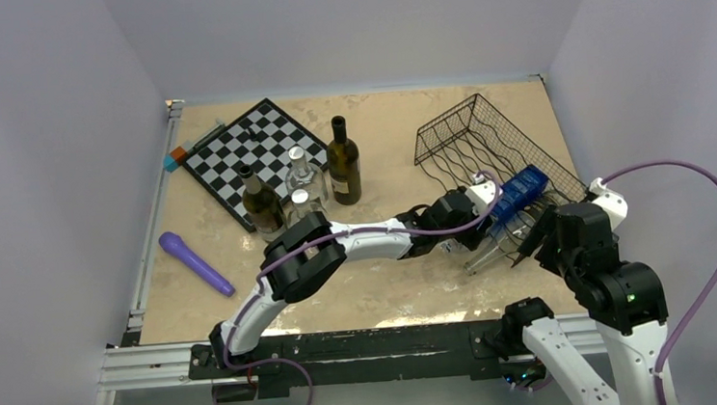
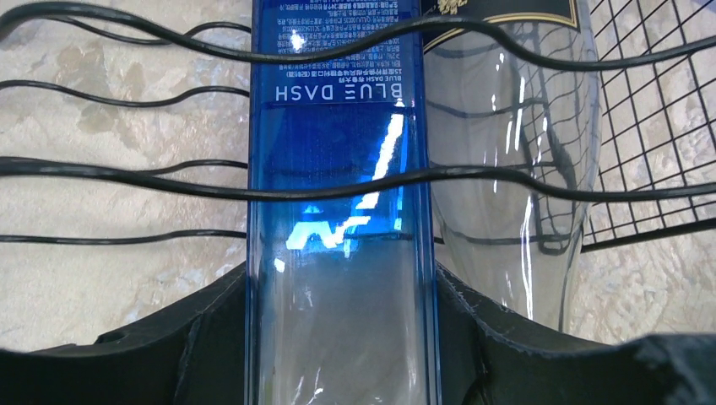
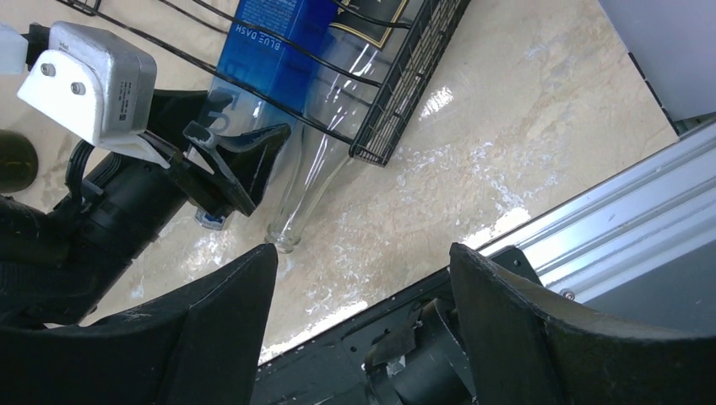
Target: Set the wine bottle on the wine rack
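Rack sits on the right half of the desk, with its mesh side towards the right wall. Blue bottle, labelled "BLUE DASH", lies in the rack with the wavy wires crossing over its body. Left gripper is clamped on this bottle at the end nearest the arm, one black finger pressed against each side. The left arm is stretched across the desk from its base to reach it. A clear bottle lies in the rack just beside the blue one. Its neck sticks out past the rack's near edge and its mouth is down near the desk surface. Right gripper hangs over the near right part of the desk with its fingers spread wide and nothing between them. It is near the rack's corner but apart from it. Also noted on the left half of the desk: chessboard, two dark bottles and a purple microphone.
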Available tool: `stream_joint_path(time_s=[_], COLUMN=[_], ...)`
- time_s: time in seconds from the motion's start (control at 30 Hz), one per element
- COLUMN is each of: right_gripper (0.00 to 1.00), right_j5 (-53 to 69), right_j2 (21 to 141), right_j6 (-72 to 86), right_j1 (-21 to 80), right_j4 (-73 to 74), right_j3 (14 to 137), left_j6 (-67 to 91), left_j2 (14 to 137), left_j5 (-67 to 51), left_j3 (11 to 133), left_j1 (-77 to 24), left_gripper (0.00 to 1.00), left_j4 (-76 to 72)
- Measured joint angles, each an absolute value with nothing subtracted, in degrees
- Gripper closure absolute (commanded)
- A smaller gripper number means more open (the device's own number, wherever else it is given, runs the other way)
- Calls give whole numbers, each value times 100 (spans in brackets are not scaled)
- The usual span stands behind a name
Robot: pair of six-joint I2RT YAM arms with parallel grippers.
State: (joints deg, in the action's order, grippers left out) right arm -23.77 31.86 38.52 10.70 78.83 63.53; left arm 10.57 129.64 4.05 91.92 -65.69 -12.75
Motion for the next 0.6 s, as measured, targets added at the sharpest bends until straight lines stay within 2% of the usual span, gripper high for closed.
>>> stream_joint_path(time_s=[0.1,0.17,0.3,0.33,0.6], right_gripper=[22,22,22,22,22], right_j5=[-2456,-2460,-2462,-2462,-2462], right_j2=[3177,3177,3177,3177,3173], right_j6=[3846,3841,3839,3837,3835], right_j1=[1070,1070,1070,1070,1070], right_j4=[7885,7885,7881,7883,7878], right_j3=[6353,6353,6353,6353,6353], left_j6=[1100,1127,1149,1155,1271], left_j2=[13052,13082,13161,13168,13176], left_j5=[351,338,303,285,202], left_j3=[9349,9445,9581,9596,9601], left_j1=[-6565,-6560,-6545,-6539,-6517], left_gripper=[99,91,69,61,43], left_j4=[-1223,-1105,-1022,-1013,-1007])
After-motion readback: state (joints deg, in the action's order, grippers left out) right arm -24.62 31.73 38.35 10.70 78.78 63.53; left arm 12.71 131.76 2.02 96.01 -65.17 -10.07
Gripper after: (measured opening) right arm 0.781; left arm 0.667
